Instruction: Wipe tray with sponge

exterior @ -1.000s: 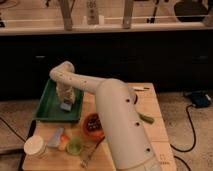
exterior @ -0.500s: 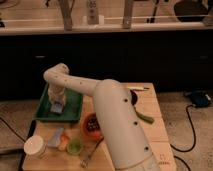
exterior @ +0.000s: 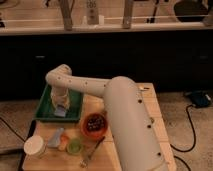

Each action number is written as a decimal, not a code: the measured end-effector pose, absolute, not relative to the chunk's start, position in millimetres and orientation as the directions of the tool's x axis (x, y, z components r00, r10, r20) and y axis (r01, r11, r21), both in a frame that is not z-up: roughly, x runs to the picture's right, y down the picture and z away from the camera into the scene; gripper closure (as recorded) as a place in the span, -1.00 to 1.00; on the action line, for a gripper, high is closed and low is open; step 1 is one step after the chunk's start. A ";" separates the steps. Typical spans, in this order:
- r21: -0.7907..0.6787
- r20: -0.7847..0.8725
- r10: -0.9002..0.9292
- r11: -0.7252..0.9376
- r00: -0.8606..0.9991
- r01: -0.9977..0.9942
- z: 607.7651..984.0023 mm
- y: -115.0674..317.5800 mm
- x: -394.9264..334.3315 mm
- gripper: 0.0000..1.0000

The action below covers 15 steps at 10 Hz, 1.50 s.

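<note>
Camera view: gripper [exterior: 60, 107] over sponge [exterior: 60, 112] inside green tray [exterior: 45, 106]

Cream-white arm [exterior: 125, 110] with dark dots | cream gripper [exterior: 60, 106] over dark green tray [exterior: 44, 107] | pale blue-grey sponge [exterior: 60, 111] | orange bowl [exterior: 93, 125] | white cup [exterior: 35, 147] | tan wooden table [exterior: 155, 120]

No text, label, brand or number can be read anywhere. The gripper [exterior: 60, 107] sits over the tray [exterior: 45, 107], bearing no legible marking.
</note>
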State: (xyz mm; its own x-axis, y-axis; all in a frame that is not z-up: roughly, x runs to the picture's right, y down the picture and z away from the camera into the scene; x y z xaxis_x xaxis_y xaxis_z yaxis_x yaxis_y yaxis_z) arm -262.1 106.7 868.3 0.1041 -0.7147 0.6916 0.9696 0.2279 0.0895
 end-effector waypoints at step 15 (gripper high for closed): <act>0.119 0.659 -0.735 0.312 0.160 0.943 914.5 87.3 -286.3 1.00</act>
State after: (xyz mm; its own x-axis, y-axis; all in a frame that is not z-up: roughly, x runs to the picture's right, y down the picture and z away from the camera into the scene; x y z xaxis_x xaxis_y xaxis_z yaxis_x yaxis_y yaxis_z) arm -286.3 87.3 914.5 0.1596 -0.7349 0.6591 0.9427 0.3117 0.1193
